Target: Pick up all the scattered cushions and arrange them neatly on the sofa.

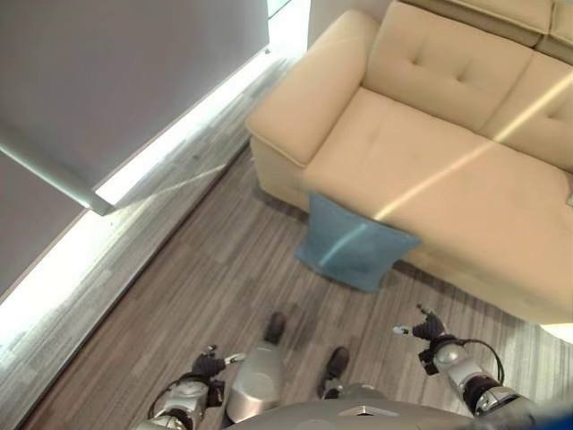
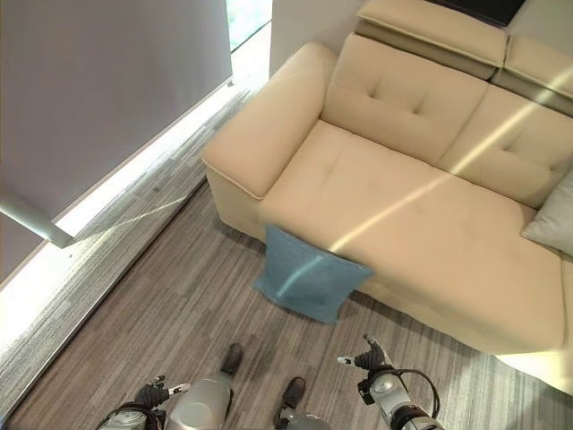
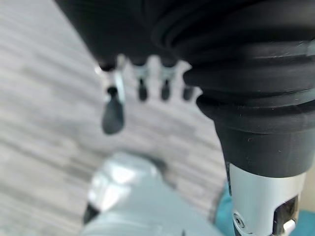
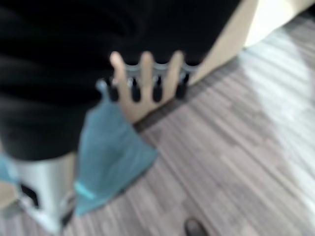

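Blue cushion (image 1: 355,244) stands on the floor (image 1: 197,296), tilted against the sofa (image 1: 448,170) front. Both hands hang apart from it, fingers relaxed, empty: left (image 1: 208,367), right (image 1: 428,329) nearer.

Grey wood-plank floor (image 1: 179,296) under me, planks running diagonally. Beige upholstered fabric sofa (image 2: 403,206) stands on it, tufted back cushions, wide armrest toward the window side. One square blue fabric cushion (image 2: 307,274) sits on the floor, tilted up and leaning against the sofa's front edge, just below the seat. On the seat itself, a pale grey cushion (image 2: 553,222) at the far right end, resting against the back. A bright light strip falls across the floor near the wall.
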Robot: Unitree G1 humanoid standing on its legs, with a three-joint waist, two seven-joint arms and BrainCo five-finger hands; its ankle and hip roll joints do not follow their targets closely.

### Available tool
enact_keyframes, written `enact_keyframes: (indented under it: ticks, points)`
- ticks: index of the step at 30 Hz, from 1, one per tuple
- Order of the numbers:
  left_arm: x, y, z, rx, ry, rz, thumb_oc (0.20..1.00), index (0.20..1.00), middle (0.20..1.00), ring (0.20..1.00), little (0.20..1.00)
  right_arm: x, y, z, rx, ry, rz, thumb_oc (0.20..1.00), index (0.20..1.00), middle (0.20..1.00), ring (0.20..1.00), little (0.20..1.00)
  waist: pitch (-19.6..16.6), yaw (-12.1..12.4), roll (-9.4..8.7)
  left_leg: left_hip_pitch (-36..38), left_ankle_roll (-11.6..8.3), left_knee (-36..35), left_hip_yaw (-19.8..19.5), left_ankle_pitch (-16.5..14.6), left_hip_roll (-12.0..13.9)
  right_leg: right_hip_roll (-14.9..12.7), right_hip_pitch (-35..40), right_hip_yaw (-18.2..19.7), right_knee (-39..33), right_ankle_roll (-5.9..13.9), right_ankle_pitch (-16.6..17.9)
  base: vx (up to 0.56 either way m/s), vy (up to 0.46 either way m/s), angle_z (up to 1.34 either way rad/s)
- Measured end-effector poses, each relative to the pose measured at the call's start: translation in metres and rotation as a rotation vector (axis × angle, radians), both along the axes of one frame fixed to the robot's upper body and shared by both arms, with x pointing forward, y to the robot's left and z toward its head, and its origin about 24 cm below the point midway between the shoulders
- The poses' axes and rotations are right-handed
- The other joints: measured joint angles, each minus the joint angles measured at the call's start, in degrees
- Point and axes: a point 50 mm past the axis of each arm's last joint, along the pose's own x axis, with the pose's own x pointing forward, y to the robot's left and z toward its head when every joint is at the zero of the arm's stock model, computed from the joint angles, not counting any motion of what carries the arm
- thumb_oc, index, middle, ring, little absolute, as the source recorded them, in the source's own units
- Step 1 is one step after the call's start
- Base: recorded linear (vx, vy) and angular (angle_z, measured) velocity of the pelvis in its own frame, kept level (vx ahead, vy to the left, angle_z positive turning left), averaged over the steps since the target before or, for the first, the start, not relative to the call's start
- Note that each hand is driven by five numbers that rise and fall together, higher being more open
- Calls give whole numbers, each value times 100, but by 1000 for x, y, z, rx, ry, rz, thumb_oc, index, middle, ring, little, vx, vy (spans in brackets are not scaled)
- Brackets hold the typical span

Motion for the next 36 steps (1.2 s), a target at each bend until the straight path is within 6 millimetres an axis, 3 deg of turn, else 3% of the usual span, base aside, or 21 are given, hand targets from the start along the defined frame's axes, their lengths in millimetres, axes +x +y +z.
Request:
enact_keyframes:
  ticks: [1, 2, 4, 8, 9, 11, 12, 13, 16, 17, 20, 21, 23, 27, 30, 32, 34, 36]
  points:
    - [-1, 3, 1, 7, 0, 2, 1000, 1000, 1000, 1000, 1000, 1, 4, -1, 10, -2, 5, 1000, 1000, 1000, 1000, 1000, -46, 35, 58, 14, -5, 16, 78, 314, 16, 6, 36, 86, 5, 140, -42, 166, 139, -45]
    - [-3, 7, 1, 15, 0, 11, 1000, 1000, 1000, 1000, 1000, 2, 8, -1, 22, -6, 17, 1000, 1000, 1000, 1000, 1000, -65, 9, 38, 163, -1, -62, 136, 317, -82, -114, 123, 115, 29, 310, -103, 177, 189, -27]
    - [-3, 15, 4, 34, -2, 10, 1000, 1000, 1000, 1000, 1000, -7, 10, -5, 34, 9, 16, 1000, 1000, 1000, 1000, 1000, -366, -73, -40, 574, 189, -357, 224, 338, -340, -416, 279, -6, 221, 597, -197, 153, 268, -3]
    - [-4, 19, 5, 46, 1, 7, 1000, 1000, 1000, 1000, 1000, -7, 16, -6, 48, 9, 28, 1000, 1000, 1000, 1000, 1000, -455, -58, -138, 909, 509, -309, 387, 242, -394, -561, 363, -5, 677, 770, -348, 64, 258, -18]
    - [2, 19, 6, 47, -12, 3, 1000, 1000, 1000, 1000, 1000, -5, 19, -6, 53, 9, 34, 1000, 1000, 1000, 1000, 1000, -444, -97, -122, 971, 540, -259, 395, 204, -396, -602, 260, 11, 977, 813, -369, 50, 223, -36]
    - [-2, 18, 5, 44, -2, 3, 1000, 1000, 1000, 1000, 1000, 0, 21, -3, 60, -4, 46, 1000, 1000, 1000, 1000, 1000, -416, -153, 94, 1082, 794, -79, 423, 13, -275, -685, -113, 71, 2089, 905, -458, 58, 113, -22]
    - [0, 19, 6, 47, -9, 1, 1000, 1000, 1000, 1000, 1000, 0, 21, -4, 62, -2, 47, 1000, 1000, 1000, 1000, 1000, -410, -199, 117, 1118, 833, -72, 403, -16, -264, -726, -234, 83, 2409, 942, -490, 65, 44, 4]
    - [6, 25, 10, 66, -23, -6, 1000, 1000, 1000, 1000, 1000, -2, 23, -5, 68, 3, 47, 1000, 1000, 1000, 1000, 1000, -387, -249, 87, 1153, 866, -66, 367, -143, -312, -833, -558, 299, 2859, 1055, -754, 132, -5, 8]
    - [8, 26, 11, 72, -24, -8, 1000, 1000, 1000, 1000, 1000, -3, 22, -5, 69, 5, 44, 1000, 1000, 1000, 1000, 1000, -378, -274, -12, 1219, 860, -152, 327, -154, -366, -813, -647, 362, 2178, 1019, -750, 152, -38, 5]
    - [7, 22, 9, 62, -16, -6, 1000, 1000, 1000, 1000, 1000, -3, 22, -5, 69, 4, 44, 1000, 1000, 1000, 1000, 1000, -363, -292, -9, 1219, 857, -200, 313, -149, -368, -831, -673, 447, 1409, 1071, -533, 182, -69, 1]
    - [2, 16, 5, 46, 0, 0, 1000, 1000, 1000, 1000, 1000, -8, 21, -7, 65, 20, 37, 1000, 1000, 1000, 1000, 1000, -347, -418, -21, 1211, 839, -257, 176, -165, -369, -866, -832, 450, 353, 1149, 192, 209, -116, 26]
    - [4, 17, 6, 48, -9, -2, 1000, 1000, 1000, 1000, 1000, -12, 21, -9, 63, 36, 33, 1000, 1000, 1000, 1000, 1000, -364, -398, -77, 1234, 791, -281, 93, -193, -372, -806, -791, 440, 247, 1108, 284, 220, -169, 71]
    - [3, 17, 6, 50, -9, 2, 1000, 1000, 1000, 1000, 1000, -13, 16, -9, 49, 37, 25, 1000, 1000, 1000, 1000, 1000, -386, -398, -144, 1288, 599, -341, -179, -216, -308, -607, -565, 404, 6, 745, 692, 119, -120, 59]
    - [12, 10, 8, 38, -48, 4, 1000, 1000, 1000, 1000, 1000, 9, 5, 5, 13, -46, 21, 1000, 1000, 1000, 1000, 1000, -251, -345, -24, 970, 333, -159, -307, -330, 152, -169, -625, 106, 23, 357, 555, 9, -106, 31]
    - [66, 4, 32, 9, -240, 23, 1000, 1000, 1000, 1000, 1000, 31, -3, 20, -12, -134, -13, 1000, 1000, 1000, 1000, 1000, 215, -333, -13, 115, 61, 128, -614, -254, 298, -7, -1208, -215, 26, 340, 483, -182, -77, 56]
    - [87, 2, 43, 21, -308, 17, 1000, 1000, 1000, 1000, 1000, 49, -3, 33, -17, -200, -28, 1000, 1000, 1000, 1000, 1000, 434, -350, -7, -210, 7, 188, -618, -207, 267, 0, -1513, -217, 30, 303, 563, -129, 30, 2]
    - [123, 0, 68, 28, -436, 28, 1000, 1000, 1000, 1000, 1000, 86, 2, 61, -24, -339, -34, 1000, 1000, 1000, 1000, 1000, 910, -413, 34, -721, -69, 217, -563, -46, 266, -11, -2096, -161, 136, 238, 735, -155, 57, -14]
    - [141, 1, 86, 59, -517, 10, 1000, 1000, 1000, 1000, 1000, 107, 4, 83, -44, -445, -38, 1000, 1000, 1000, 1000, 1000, 955, -479, 6, -1213, -78, 297, -442, -51, 274, -48, -2680, -26, 293, 258, 733, -50, 40, -23]
